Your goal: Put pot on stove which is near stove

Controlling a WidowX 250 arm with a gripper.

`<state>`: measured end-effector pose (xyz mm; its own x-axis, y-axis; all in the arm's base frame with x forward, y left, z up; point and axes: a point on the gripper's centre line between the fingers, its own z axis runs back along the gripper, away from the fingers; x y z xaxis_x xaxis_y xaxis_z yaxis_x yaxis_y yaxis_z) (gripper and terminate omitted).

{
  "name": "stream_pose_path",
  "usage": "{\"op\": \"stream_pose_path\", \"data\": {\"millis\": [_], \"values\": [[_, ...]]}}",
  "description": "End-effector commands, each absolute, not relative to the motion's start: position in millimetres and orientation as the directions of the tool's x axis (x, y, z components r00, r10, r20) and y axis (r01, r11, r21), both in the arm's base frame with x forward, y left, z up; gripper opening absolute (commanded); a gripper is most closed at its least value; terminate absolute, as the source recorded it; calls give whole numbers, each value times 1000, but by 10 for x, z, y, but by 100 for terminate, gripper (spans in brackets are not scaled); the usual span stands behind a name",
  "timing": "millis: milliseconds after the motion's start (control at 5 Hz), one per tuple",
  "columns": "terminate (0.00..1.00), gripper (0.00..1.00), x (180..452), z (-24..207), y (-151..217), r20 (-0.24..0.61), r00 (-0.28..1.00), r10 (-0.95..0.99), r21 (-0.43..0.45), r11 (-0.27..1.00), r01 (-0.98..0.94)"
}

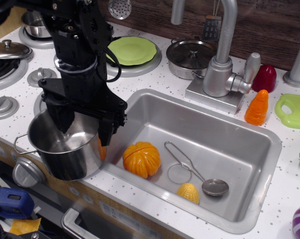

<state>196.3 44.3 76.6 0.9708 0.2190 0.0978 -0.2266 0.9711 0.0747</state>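
The tall shiny steel pot [65, 149] with wire loop handles stands at the counter's front edge, just left of the sink. My black gripper [85, 130] comes down over its rim. One finger [61, 117] reaches inside the pot and the other [108, 130] hangs outside its right wall, with a wide gap between them, so it looks open. I cannot tell whether a finger touches the wall. The stove burner with a black coil [1, 70] lies at the far left edge, partly under a shallow lidded pot [8, 50].
The sink [249, 149] holds an orange squash [141, 159], a corn piece [188, 192] and a wire ladle [214, 186]. A green plate [132, 50] sits on a back burner, beside a lidded steel pot [189, 57] and the faucet [222, 64]. Knobs [40, 75] lie left of the arm.
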Motion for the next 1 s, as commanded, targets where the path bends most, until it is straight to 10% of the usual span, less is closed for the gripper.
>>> {"op": "stream_pose_path", "data": {"millis": [0, 800], "values": [[0, 100, 1963, 766, 443, 98, 971, 219, 75, 971, -227], [0, 100, 1910, 329, 448, 184, 952, 245, 5, 968, -250]]}}
